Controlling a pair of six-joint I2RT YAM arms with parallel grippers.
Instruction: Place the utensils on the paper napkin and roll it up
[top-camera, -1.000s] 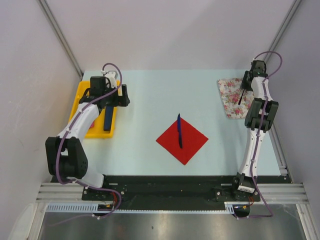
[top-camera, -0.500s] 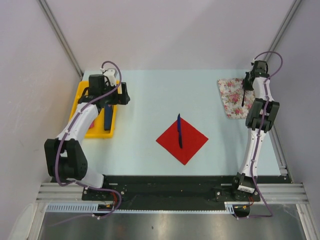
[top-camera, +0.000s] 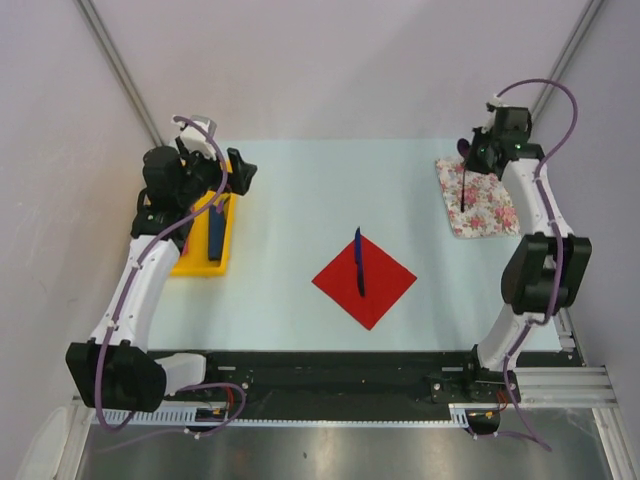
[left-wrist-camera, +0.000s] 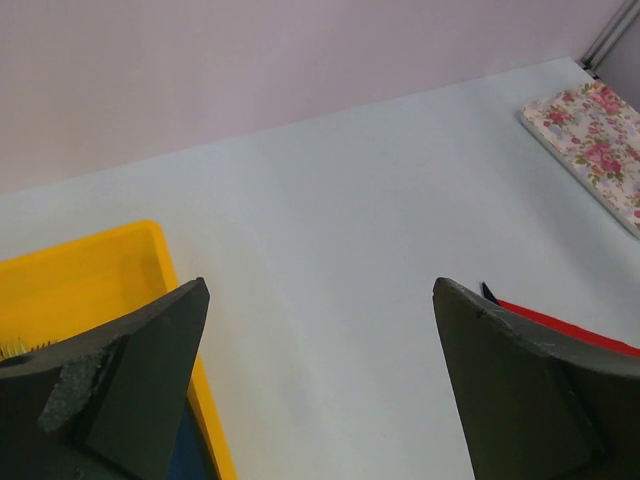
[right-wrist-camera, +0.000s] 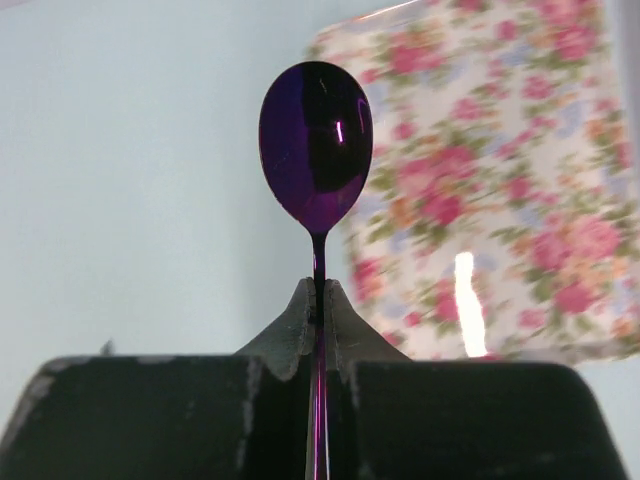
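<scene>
The paper napkin (top-camera: 385, 285), a thin, matte, bright red square, lies flat as a diamond in the centre of the overhead view. One slim blue-handled utensil (top-camera: 358, 262) rests on its left half, its tip reaching just past the top corner, so one piece looks placed.

A second piece, a glossy purple spoon (right-wrist-camera: 316, 145) with a smooth oval bowl and a thin stem, is pinched by the stem in the closed right jaws. It hangs at the upper right of the overhead view, over the white pink-flowered sheet (top-camera: 485, 205), well apart from the napkin.

The left jaws gape wide and hold nothing. They sit at the upper left, over the far end of the yellow plastic tray (top-camera: 185, 262), where a flat dark blue piece (top-camera: 215, 235), possibly another utensil, lies.

Rolling is not yet begun, since the napkin shows no fold. The pale desk (top-camera: 290, 200) looks smooth.
</scene>
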